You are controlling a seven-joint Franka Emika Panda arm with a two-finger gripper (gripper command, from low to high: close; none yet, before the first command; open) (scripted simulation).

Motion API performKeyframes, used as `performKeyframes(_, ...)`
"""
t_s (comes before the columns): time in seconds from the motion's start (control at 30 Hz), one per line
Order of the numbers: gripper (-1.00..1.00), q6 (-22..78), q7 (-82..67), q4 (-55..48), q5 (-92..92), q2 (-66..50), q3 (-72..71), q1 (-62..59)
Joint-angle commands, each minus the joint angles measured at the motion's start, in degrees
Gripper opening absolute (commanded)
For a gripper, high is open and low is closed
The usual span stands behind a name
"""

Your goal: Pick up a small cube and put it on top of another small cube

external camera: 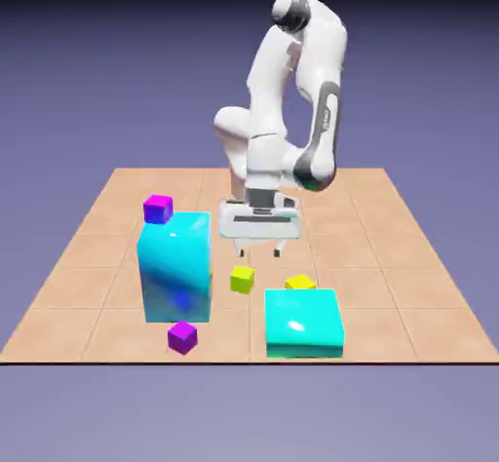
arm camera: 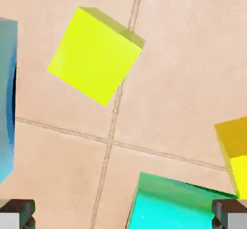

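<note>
Sitting below the spread fingertips of the empty claw (external camera: 259, 252), slightly toward the exterior view's left, a small yellow-green cube (external camera: 242, 280) rests on the tiled tabletop (external camera: 361, 226). Its flat faces are lime-bright, with a darker olive side showing in the hand view, and its edges run aslant to the line between the two tips. Bare tile surrounds it on every side, leaving open room between it and its neighbors.

Just beyond the claw toward the exterior view's right, a pure-yellow cube (external camera: 300, 282) of similar small size shows partly hidden behind a low cyan block (external camera: 303, 324); the hand view cuts it off at the frame's edge. The low block, its edges rounded, lies nearer the camera than the claw. Toward the exterior view's left of the claw stands a tall cyan block (external camera: 177, 275), with one purple cube (external camera: 158, 209) at its top and a second purple cube (external camera: 182, 338) on the tabletop near its foot, between the block and the table's front edge.

The count: one yellow-green cube, one yellow, two purple, two cyan blocks, and one white arm (external camera: 326, 70) above them.
</note>
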State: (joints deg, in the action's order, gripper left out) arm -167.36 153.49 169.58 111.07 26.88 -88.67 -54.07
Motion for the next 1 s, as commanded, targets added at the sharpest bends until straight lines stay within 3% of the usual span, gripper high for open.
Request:
performKeyframes(0.0, 0.0, 0.2, 2.5, 0.2, 2.4, -0.1, -1.9, -1.2)
performKeyframes(0.23, 0.0, 0.7, 10.1, 2.9, 9.7, 1.1, -8.4, -8.1)
performKeyframes(0.67, 0.0, 17.5, 5.8, -4.3, 24.3, 21.0, -33.4, -29.1)
performKeyframes(0.7, -1.0, 17.5, 5.8, -4.3, 24.3, 21.0, -33.4, -29.1)
performKeyframes(0.97, -1.0, 7.8, 8.3, -0.1, 15.8, 9.4, -18.9, -16.9)
